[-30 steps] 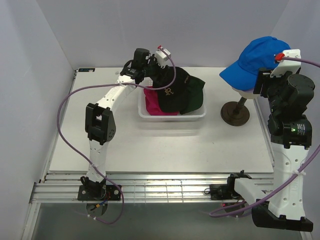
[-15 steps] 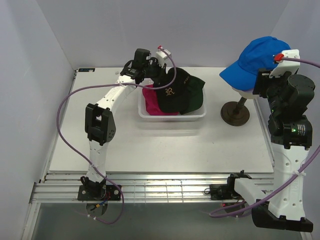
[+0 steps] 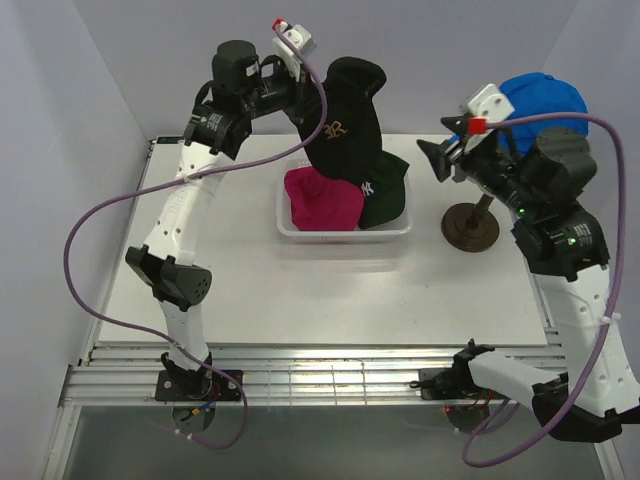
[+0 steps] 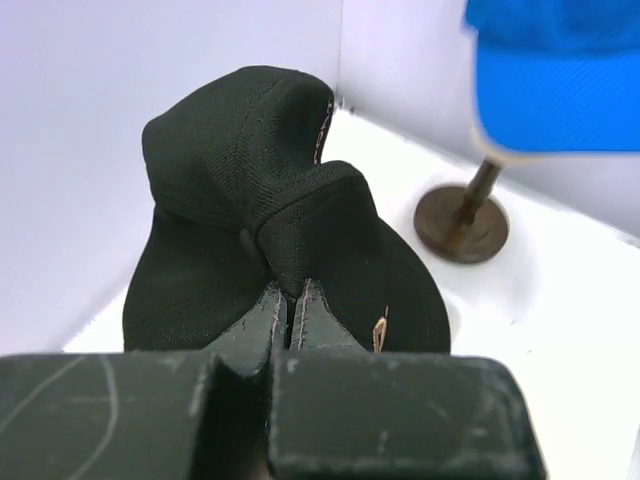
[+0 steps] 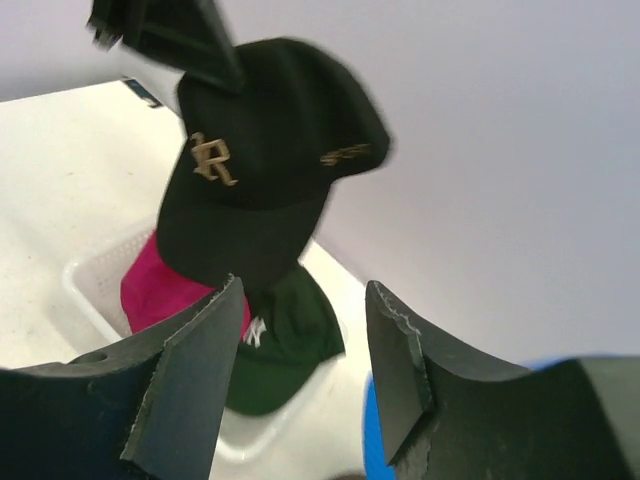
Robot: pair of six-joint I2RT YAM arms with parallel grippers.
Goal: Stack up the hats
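Note:
My left gripper [image 3: 303, 98] is shut on the crown fabric of the black hat [image 3: 346, 118] with a gold emblem, which hangs in the air above the basket. In the left wrist view the fingertips [image 4: 290, 300] pinch a fold of this black hat [image 4: 250, 180]. A magenta hat [image 3: 320, 198] and a dark green hat [image 3: 386, 196] lie in the basket. The bright blue hat [image 3: 546, 94] sits on the mannequin head at the right. My right gripper [image 3: 438, 160] is open and empty, left of the blue hat, facing the black hat [image 5: 262, 160].
The white mesh basket [image 3: 345, 233] stands at the table's middle back. The mannequin's brown stand [image 3: 470, 228] is to its right, beneath my right arm. Walls close in the back and both sides.
My left arm has lifted the black hat up out of the basket. My right gripper has come off the blue hat and swung left toward the basket.

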